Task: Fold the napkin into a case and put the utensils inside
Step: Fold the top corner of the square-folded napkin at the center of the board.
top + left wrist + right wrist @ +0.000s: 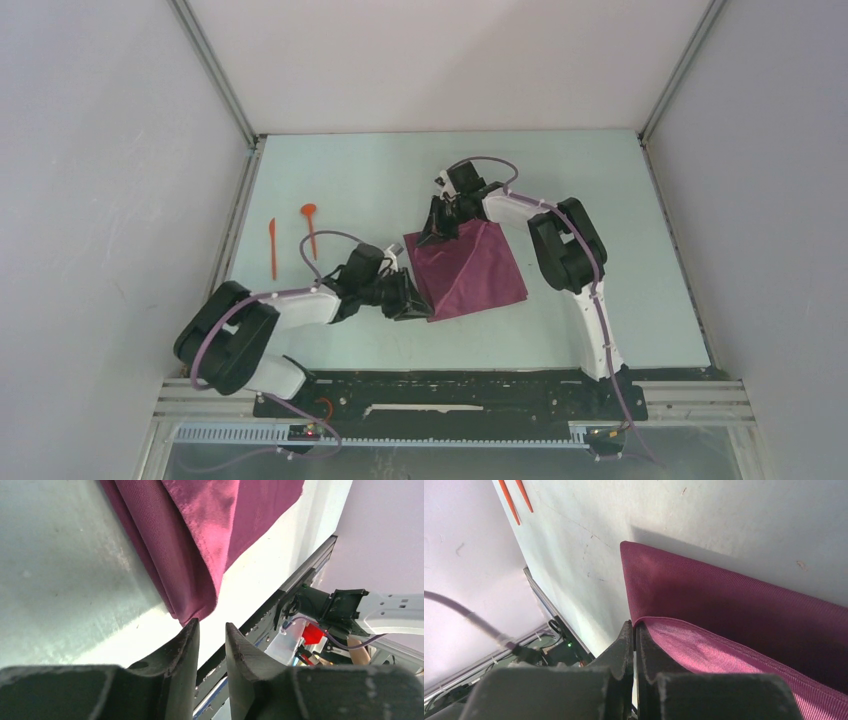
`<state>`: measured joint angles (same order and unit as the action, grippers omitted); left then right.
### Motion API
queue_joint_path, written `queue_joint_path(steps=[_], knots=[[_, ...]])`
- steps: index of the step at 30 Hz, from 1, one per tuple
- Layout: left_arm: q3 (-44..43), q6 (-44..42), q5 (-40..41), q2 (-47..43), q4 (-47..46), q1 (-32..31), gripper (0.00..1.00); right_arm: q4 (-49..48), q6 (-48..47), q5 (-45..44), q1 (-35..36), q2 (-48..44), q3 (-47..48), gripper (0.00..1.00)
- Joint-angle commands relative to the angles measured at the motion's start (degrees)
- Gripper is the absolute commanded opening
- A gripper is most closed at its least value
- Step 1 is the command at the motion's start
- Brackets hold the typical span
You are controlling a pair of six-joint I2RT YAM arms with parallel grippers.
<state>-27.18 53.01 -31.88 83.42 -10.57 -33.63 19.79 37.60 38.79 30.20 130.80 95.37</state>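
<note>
Across the pale green table [350,170], boxed by white walls [100,150], the maroon napkin [470,270] lies partly folded at centre. An orange spoon [308,211] and a slimmer orange utensil [272,248] lie side by side at its 9 o'clock. The right gripper [634,627] pinches a raised fold at 11 o'clock. The left gripper [212,625], jaws slightly parted, meets the 7 o'clock corner tip. From above, both grippers leave those corner tips showing.

The utensils [311,232] lie well left of the napkin [470,268].
</note>
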Motion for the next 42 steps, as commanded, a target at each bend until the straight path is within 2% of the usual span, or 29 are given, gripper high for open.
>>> queue_joint_path(steps=[1,13,33,36,42], knots=[[-1.0,-3.1,3.0,-6.7,6.5,1.8,0.32,-2.2,1.5,1.1,-0.5,1.0,2.6,0.0],[3.2,-2.9,9.2,-21.4,17.7,10.9,0.3,-3.8,3.3,1.1,-0.5,2.0,3.8,0.0],[4.1,-3.0,7.7,-22.4,17.4,12.0,0.29,-0.6,2.4,1.0,-0.5,5.5,8.6,0.0],[3.8,-3.0,6.8,-21.9,16.4,11.9,0.3,-0.1,2.0,1.0,-0.3,5.3,8.9,0.13],[2.6,-2.7,5.6,-20.1,14.4,11.9,0.32,2.1,1.3,1.2,-0.1,4.5,11.5,0.3]])
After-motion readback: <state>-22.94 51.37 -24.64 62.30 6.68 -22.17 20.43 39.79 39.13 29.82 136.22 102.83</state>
